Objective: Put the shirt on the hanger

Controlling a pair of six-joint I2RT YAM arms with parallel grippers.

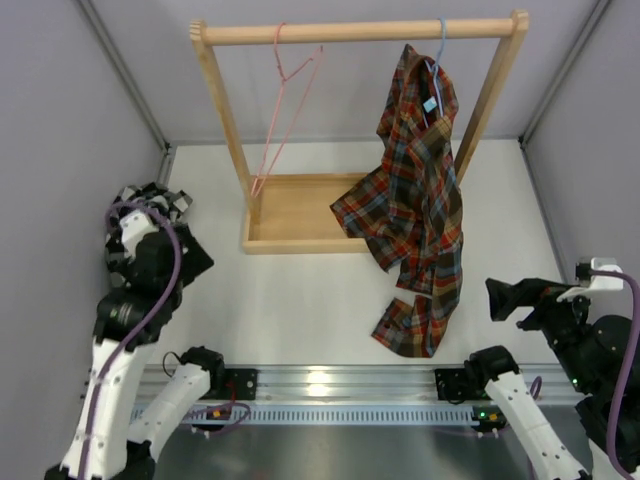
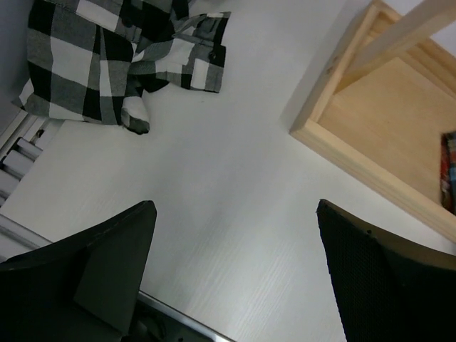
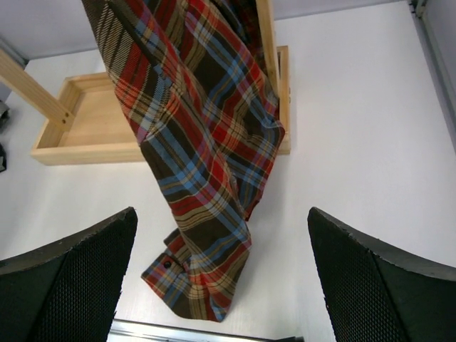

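Because nothing is picked up yet, the left gripper (image 2: pixel 235 210) and right gripper (image 3: pixel 222 214) hang with jaws wide apart, the checked shirt (image 2: pixel 92 64) lies crumpled at the table's (image 2: pixel 235 142) left, near the left gripper, and the pink hanger (image 1: pixel 289 120) waits bare on the rail (image 1: pixel 360 32).

The white table (image 1: pixel 300 300) carries the wooden rack's tray-like base (image 1: pixel 290 215) toward its far side. Left of that base, well apart from it, the black-and-white shirt (image 2: pixel 107 57) lies crumpled on the tabletop. In front of the base's right end, the hanging plaid shirt (image 1: pixel 415 325) appears to rest its lower end on the surface.
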